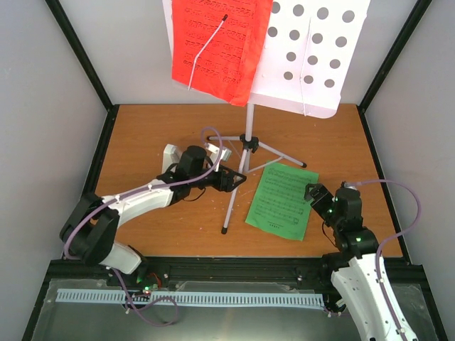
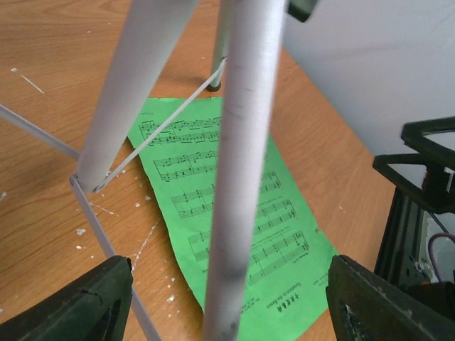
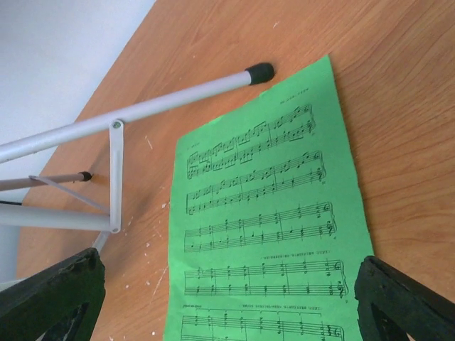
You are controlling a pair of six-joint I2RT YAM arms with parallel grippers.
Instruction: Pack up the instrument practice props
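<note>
As we look down from above, the white perforated music stand (image 1: 313, 64) stands upright on its tripod, holding the red sheet-music page (image 1: 217, 46). The green sheet-music page (image 1: 282, 201) lies flat beside it. Our left gripper (image 1: 234, 176) reaches the tripod and our right gripper (image 1: 313, 193) sits at the green page's edge.

At the left wrist, spread fingers (image 2: 78, 302) straddle a silver tripod leg (image 2: 242, 177), with gaps on either side.

At the right wrist, fingers (image 3: 50, 298) gape empty above the page.

We judge that grasping the stand is in hand; next, the left gripper must close squarely on that leg.

Found the music stand (image 1: 302, 46) at top middle, on the table (image 1: 156, 128). Found the upper page (image 1: 217, 42) on its left half, the lower page (image 1: 281, 202) flat right of its legs.
</note>
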